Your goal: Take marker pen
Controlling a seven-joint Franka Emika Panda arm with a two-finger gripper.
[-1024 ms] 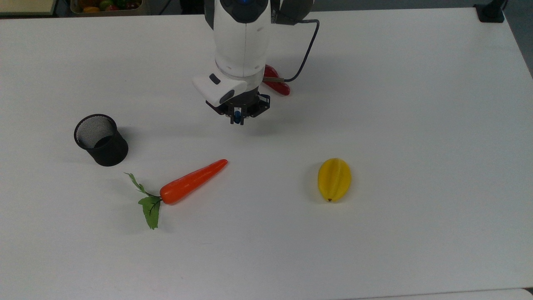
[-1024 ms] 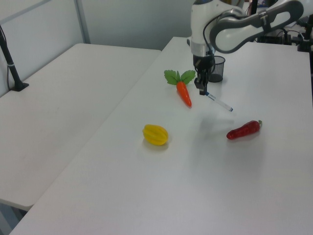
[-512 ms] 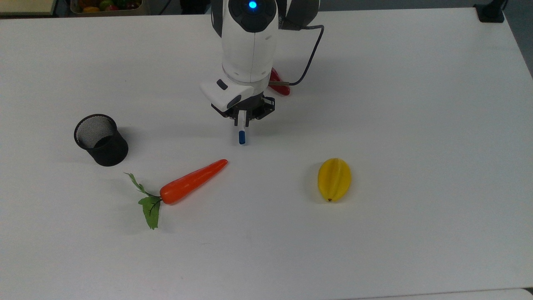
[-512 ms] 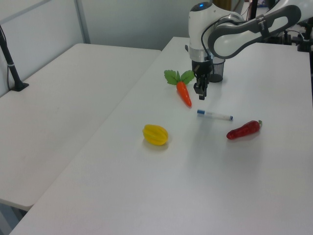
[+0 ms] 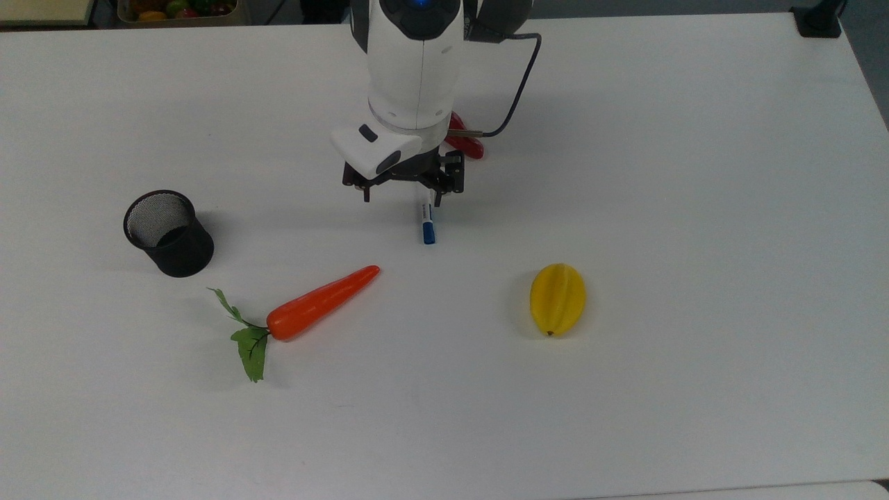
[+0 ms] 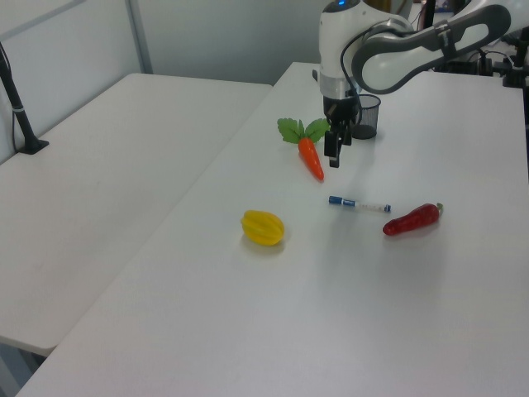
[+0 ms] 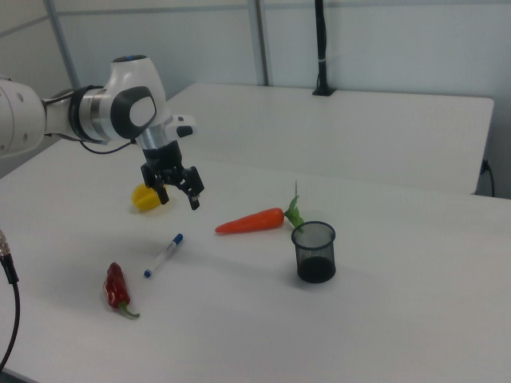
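On the table (image 5: 694, 173), the pen (image 6: 358, 203) lies flat between carrot (image 7: 250, 221) and chili (image 7: 116, 286). My gripper (image 7: 176, 190) hovers above it, fingers spread and empty. I'd centre over the white barrel, align across it, then descend straight before closing.

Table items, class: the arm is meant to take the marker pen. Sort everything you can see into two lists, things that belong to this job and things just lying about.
Belongs to the job:
- marker pen, lying flat on the table
- gripper, open, above the table

Just lying about:
- carrot
- yellow starfruit
- red chilli pepper
- black mesh cup
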